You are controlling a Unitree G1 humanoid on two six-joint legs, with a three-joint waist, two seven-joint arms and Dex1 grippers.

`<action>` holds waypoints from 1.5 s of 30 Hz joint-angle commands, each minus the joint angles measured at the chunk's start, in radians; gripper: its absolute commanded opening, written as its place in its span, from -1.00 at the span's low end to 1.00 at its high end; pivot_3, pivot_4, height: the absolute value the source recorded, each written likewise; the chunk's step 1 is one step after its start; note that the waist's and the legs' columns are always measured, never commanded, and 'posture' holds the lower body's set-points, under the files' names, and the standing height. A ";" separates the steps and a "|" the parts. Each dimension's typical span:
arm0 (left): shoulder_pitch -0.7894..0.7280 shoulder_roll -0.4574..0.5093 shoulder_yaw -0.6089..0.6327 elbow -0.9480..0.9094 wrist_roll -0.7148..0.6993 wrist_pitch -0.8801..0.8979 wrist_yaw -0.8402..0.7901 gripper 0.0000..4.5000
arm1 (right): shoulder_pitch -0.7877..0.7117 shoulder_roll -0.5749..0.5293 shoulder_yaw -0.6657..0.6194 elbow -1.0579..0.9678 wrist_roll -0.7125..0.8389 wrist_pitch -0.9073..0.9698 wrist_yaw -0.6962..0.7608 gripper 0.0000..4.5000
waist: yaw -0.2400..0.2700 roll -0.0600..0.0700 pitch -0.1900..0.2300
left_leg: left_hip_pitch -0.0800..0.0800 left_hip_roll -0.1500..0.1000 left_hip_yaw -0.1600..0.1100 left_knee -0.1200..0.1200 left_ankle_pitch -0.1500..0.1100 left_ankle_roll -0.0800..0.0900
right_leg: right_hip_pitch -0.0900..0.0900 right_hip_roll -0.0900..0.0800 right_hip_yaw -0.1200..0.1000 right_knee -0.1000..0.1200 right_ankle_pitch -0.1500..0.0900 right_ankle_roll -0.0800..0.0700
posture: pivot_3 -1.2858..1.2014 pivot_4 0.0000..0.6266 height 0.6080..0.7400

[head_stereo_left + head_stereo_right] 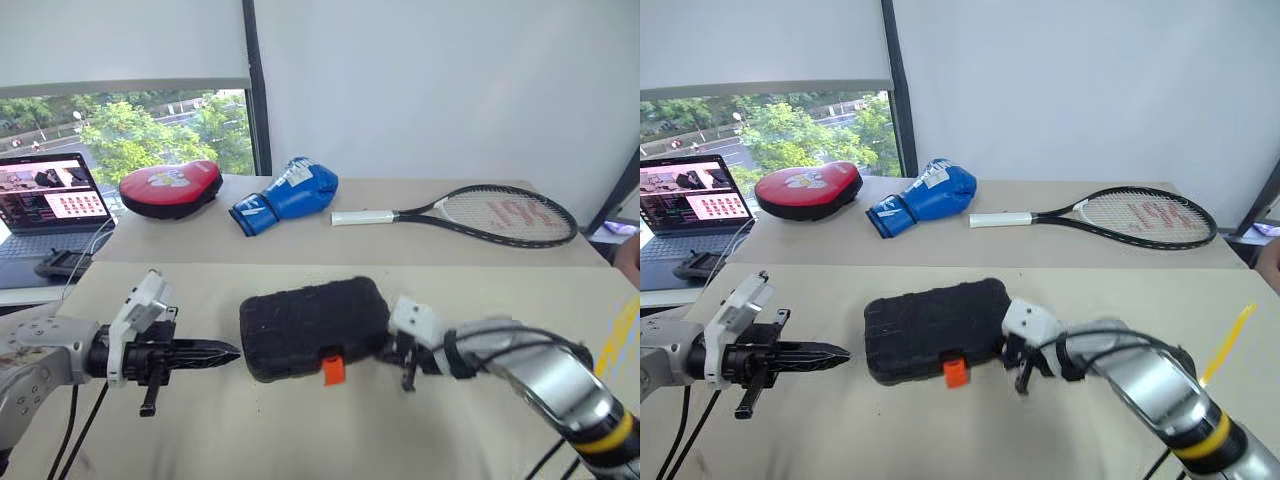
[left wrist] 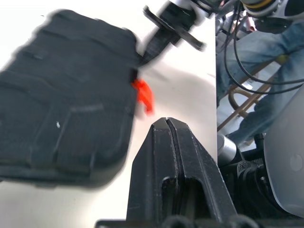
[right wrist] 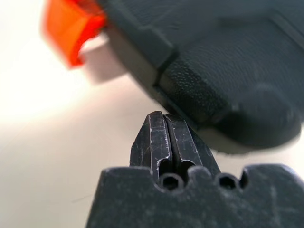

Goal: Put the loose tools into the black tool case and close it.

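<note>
The black tool case (image 1: pixel 315 322) lies shut on the near table, its small orange latch (image 1: pixel 333 369) facing me. My left gripper (image 1: pixel 232 351) is shut and empty, level with the case's left end and pointing at it across a small gap. In the left wrist view its fingertips (image 2: pixel 161 124) are pressed together, with the case (image 2: pixel 61 95) just beyond them. My right gripper (image 3: pixel 164 116) is shut and empty, its tip right at the case's front right corner (image 3: pixel 228 85). The loose tools are out of view.
On the far table lie a red pad (image 1: pixel 170 187), a blue boxing glove (image 1: pixel 288 195) and a tennis racket (image 1: pixel 490 213). A laptop (image 1: pixel 50 205) stands at the far left. A person's legs in jeans (image 2: pixel 266 71) are beside the table on my right.
</note>
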 commanded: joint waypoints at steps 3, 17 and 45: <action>-0.037 -0.026 0.021 -0.055 0.007 -0.034 0.063 -1.00 | -0.124 0.061 -0.011 0.251 -0.064 -0.198 0.075 -1.00 | -0.003 0.001 0.001 | -0.002 -0.001 0.000 0.000 0.000 0.000 | -0.001 0.001 0.000 -0.001 0.001 0.001 | 0.03 -0.52 1.00; -0.274 -0.168 -0.317 0.079 0.245 -0.167 0.094 0.49 | 0.265 0.224 -0.376 -0.363 0.234 0.251 -0.190 0.41 | 0.009 0.002 0.002 | -0.005 -0.002 -0.001 -0.001 -0.003 0.004 | 0.000 -0.001 -0.002 -0.004 0.000 0.005 | 0.03 -0.52 1.00; -0.376 -0.250 -0.468 0.286 0.472 -0.310 0.002 0.49 | 0.247 0.463 -0.250 -0.333 0.192 0.384 -0.444 0.41 | 0.004 0.003 0.002 | -0.003 -0.001 0.000 0.000 -0.002 0.003 | -0.001 0.004 0.001 -0.001 0.001 0.004 | 0.03 -0.52 1.00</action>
